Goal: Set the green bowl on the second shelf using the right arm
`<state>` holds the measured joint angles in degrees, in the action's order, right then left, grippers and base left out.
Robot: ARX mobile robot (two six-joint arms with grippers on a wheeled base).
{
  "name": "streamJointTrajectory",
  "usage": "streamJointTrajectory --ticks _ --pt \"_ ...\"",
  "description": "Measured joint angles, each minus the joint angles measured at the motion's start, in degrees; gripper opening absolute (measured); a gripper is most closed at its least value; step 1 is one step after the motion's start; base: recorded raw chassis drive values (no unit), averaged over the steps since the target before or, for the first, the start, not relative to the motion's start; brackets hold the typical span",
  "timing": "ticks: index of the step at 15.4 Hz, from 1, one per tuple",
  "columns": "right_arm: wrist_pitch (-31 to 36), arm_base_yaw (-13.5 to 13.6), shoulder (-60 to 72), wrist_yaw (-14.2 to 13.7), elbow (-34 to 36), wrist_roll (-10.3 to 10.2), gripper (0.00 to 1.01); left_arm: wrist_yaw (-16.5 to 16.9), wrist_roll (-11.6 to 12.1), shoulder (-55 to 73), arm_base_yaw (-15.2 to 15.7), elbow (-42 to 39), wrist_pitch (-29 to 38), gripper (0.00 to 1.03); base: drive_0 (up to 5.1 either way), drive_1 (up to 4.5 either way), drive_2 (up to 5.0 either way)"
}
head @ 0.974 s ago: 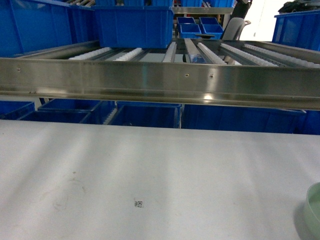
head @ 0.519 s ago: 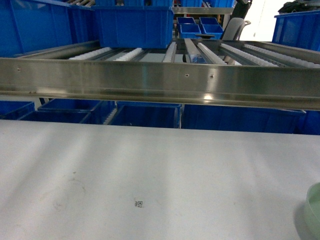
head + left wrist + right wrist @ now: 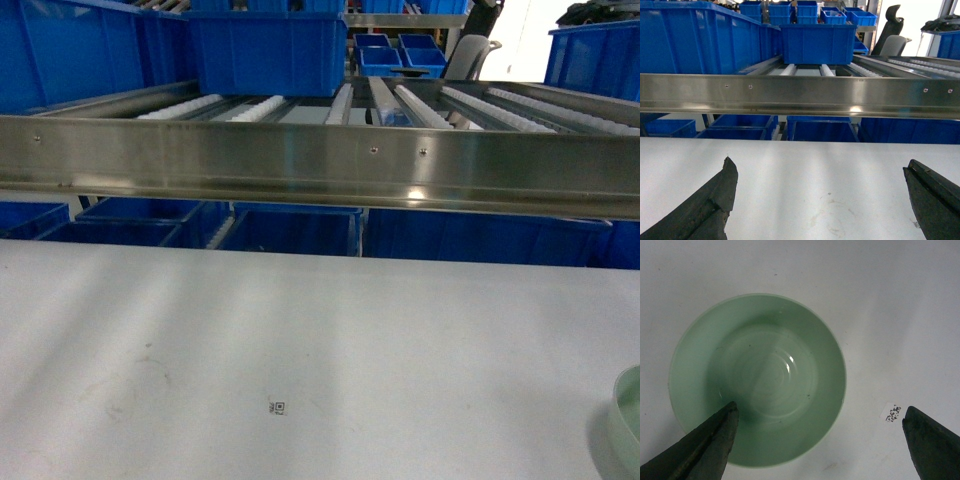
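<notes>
Change: nothing has moved since the earlier frames.
Green bowl (image 3: 757,380): upright on tabletop (image 3: 300,330), at its right edge.
Right tool (image 3: 820,440): spread wide, above bowl.
Left tool (image 3: 822,200): wide, empty.
Second shelf (image 3: 320,165): rollers bare near front rail.

The head view looks forward and slightly down over the white tabletop (image 3: 300,340) to the shiny stainless-steel roller rack (image 3: 320,165). The left wrist view faces the same rack, level and low. The right wrist view looks straight down, close over the small pale mint-green bowl (image 3: 760,375), which the head view clips at its lower right.
</notes>
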<state>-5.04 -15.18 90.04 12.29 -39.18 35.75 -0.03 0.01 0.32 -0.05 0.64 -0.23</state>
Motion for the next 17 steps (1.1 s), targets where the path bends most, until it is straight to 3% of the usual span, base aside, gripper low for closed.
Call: streamJointTrajectory --ticks 7,13,14,15,16,17 --pt "2.27 -2.64 9.25 3.08 -4.13 -5.11 0.98 0.00 0.00 0.00 0.00 0.00 0.02 0.98 0.0 0.00 0.0" --pt "3.43 -3.76 13.18 2.32 -4.57 -5.38 0.98 0.00 0.00 0.00 0.00 0.00 0.00 0.98 0.0 0.00 0.0" --pt "2.99 -4.02 14.25 2.54 -4.63 -6.47 0.98 0.00 0.00 0.00 0.00 0.00 0.02 0.98 0.0 0.00 0.0" --pt "3.37 -4.00 16.81 3.08 -4.96 -10.58 0.98 0.00 0.00 0.00 0.00 0.00 0.00 0.98 0.0 0.00 0.0" --pt "4.39 -4.00 17.64 3.08 -4.96 -13.00 0.98 -0.02 0.00 0.00 0.00 0.00 0.02 0.98 0.0 0.00 0.0" --pt "6.23 -3.98 18.12 2.67 -4.96 -14.05 0.98 0.00 0.00 0.00 0.00 0.00 0.00 0.98 0.0 0.00 0.0"
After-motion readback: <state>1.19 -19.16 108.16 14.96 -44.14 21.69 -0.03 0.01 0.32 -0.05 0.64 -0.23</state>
